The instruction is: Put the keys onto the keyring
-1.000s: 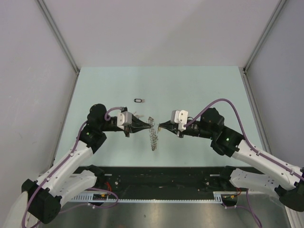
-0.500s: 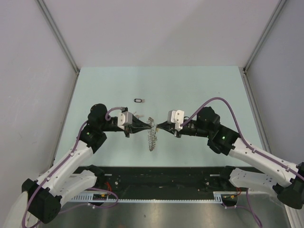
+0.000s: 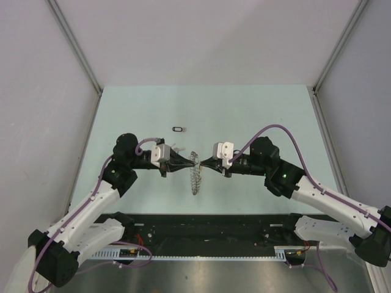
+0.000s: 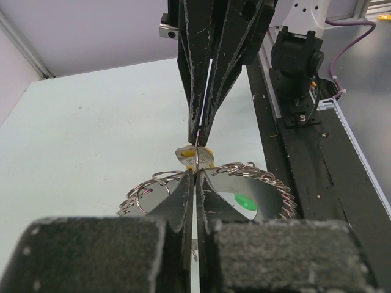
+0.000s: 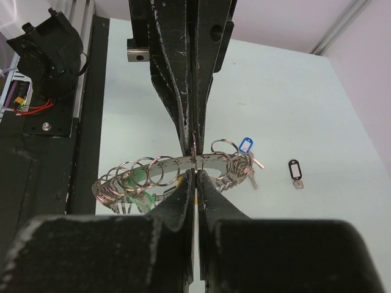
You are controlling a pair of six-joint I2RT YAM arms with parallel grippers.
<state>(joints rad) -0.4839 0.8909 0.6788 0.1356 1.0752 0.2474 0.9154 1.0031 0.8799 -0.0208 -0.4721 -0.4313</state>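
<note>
Two grippers are meeting nose to nose above the middle of the pale green table (image 3: 256,116), their tips almost touching. The left gripper (image 3: 193,163) is reaching in from the left with its jaws pressed fully together, pinching the upper rim of the keyring (image 3: 195,180). The keyring is hanging down from those tips as a floppy silver loop lined with small wire rings, and whether its lower end is touching the table I cannot tell. The right gripper (image 3: 203,163) is pointing in from the right, its jaws likewise clamped tight. At its very tips it is holding the yellow-tagged key (image 4: 197,156), keeping it right at the keyring's rim, just beside the spot where the left gripper is gripping. In the wrist views the two pairs of fingers are lining up almost in one straight line, with the band of the keyring crossing between them. A green tag (image 4: 244,200) is showing inside the loop, and a blue tag (image 5: 245,144) is lying on the table beyond the band, a tiny key beside it. One black-tagged key (image 3: 178,129) is lying flat on the table by itself, well apart from the grippers, toward the far side and a little to the left
</note>
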